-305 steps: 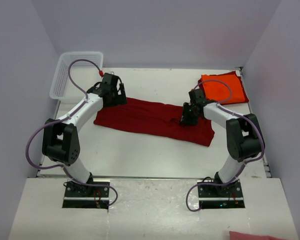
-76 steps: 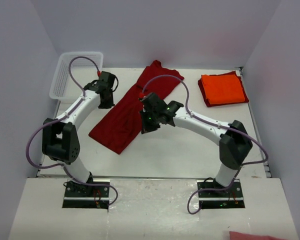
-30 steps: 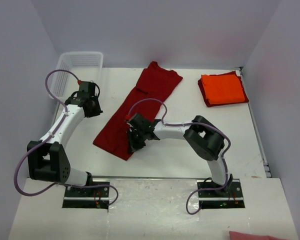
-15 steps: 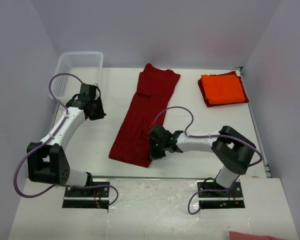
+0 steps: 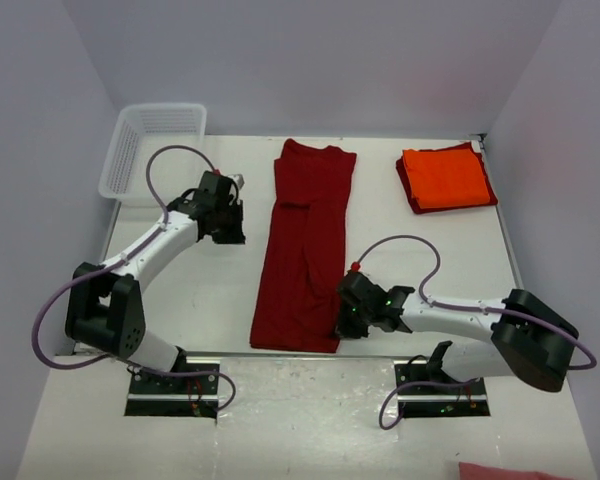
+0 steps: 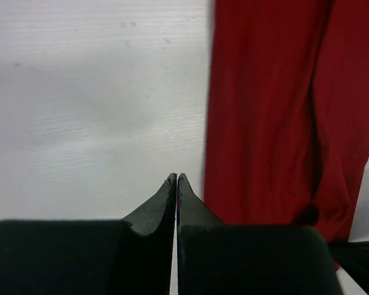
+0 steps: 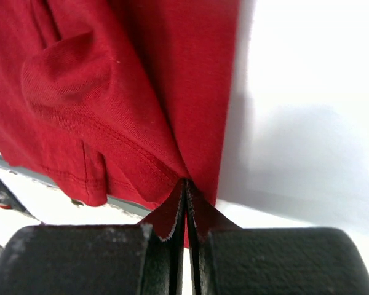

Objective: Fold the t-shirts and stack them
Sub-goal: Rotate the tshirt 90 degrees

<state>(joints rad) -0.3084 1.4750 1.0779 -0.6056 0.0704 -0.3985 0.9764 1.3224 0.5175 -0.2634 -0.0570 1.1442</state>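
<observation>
Down the frame's middle you have the crimson t-shirt (image 5: 305, 250) — a long, soft strip — its lower-right hem pinched by your right gripper (image 7: 186, 187). Your left gripper (image 6: 176, 181) is closed, empty, beside it. Upper right: the orange t-shirt (image 5: 445, 178), a square fold.

White surface (image 5: 210, 290) boxed in by plain walls (image 5: 310, 60)
The back and both side walls are bare pale lilac-grey under soft, even light; the surface is matt white, with a scuffed white ledge (image 5: 300, 420) along its near edge

text: none readable | labels: none | numbers: none
</observation>
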